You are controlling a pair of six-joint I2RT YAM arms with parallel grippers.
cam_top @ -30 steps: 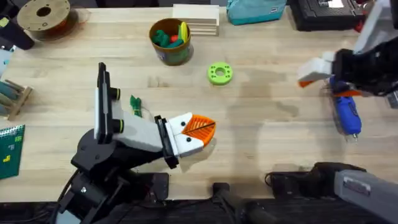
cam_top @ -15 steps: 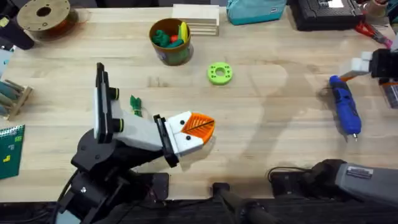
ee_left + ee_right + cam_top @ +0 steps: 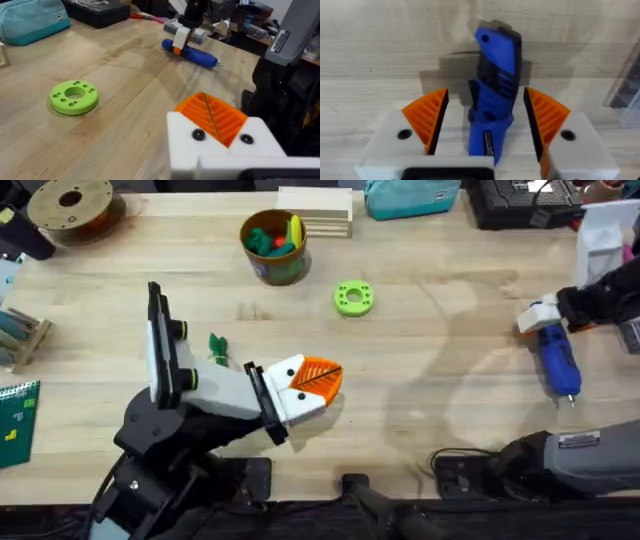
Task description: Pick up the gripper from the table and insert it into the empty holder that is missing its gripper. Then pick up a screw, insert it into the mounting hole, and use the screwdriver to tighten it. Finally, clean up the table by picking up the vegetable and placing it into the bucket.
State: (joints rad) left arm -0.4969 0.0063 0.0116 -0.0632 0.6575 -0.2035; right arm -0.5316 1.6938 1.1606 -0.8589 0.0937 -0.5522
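the wooden table (image 3: 420,410) stretches wide and bare through its middle, with clutter pushed to the far edge. the left arm lies low at the near left, its left gripper (image 3: 305,390) resting near the table's middle with white blocks and an orange ribbed finger pad on each, closed together. out by the right edge the right gripper (image 3: 490,117) hangs over the screwdriver (image 3: 555,360), its orange pads spread to either side of the blue body without touching it. the screwdriver lies flat, silver tip toward the near edge. the olive-brown bucket (image 3: 274,246) stands far back with toy produce inside, a lime-green ring (image 3: 353,298) lies to the right of it and nearer, and the small dark-green vegetable (image 3: 217,347) lies just beside the left arm.
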